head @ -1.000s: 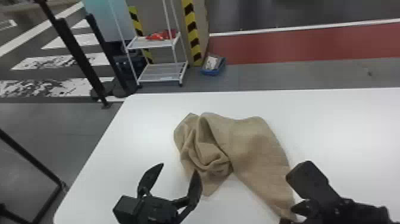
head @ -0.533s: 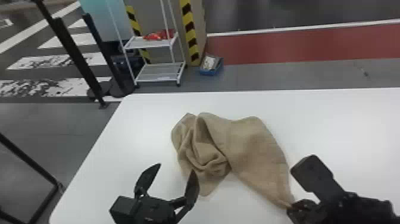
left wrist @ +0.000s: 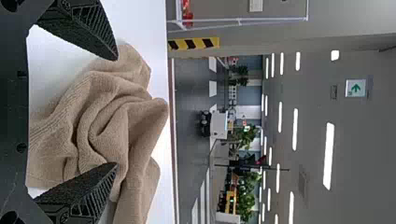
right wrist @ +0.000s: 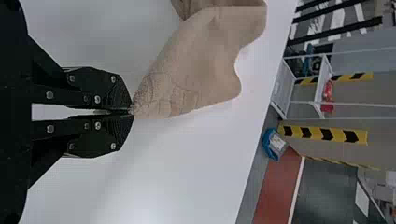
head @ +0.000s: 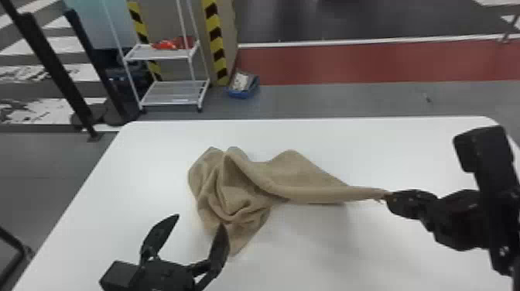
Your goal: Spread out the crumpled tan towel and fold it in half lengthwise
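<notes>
Claw (right wrist: 131,112) on the robot's right clamps the narrow tip of the tan towel (head: 301,178), fingers together, with cloth stretched toward a crumpled heap left of the bench's middle. At the heap's near side, the left claw (head: 200,221) stands with its fingers apart; contact with the fabric cannot be confirmed.

The pinch takes in so little cloth that a hard pull could slip it free. With nothing pinning the heap, a sideways tug could drag the whole towel along instead of opening its folds. Lowered as it hangs, the gathered stretch could settle in a ridge and spoil the lengthwise fold, while a finger of the left claw could snag a loose pleat.

The bench (head: 406,154) is white and smooth, offering little apparent resistance to sliding. Beyond it, a white rack (head: 174,93) stands near a blue bin (head: 243,93) on a gray floor (head: 329,102) crossed by a red strip (head: 348,64).
</notes>
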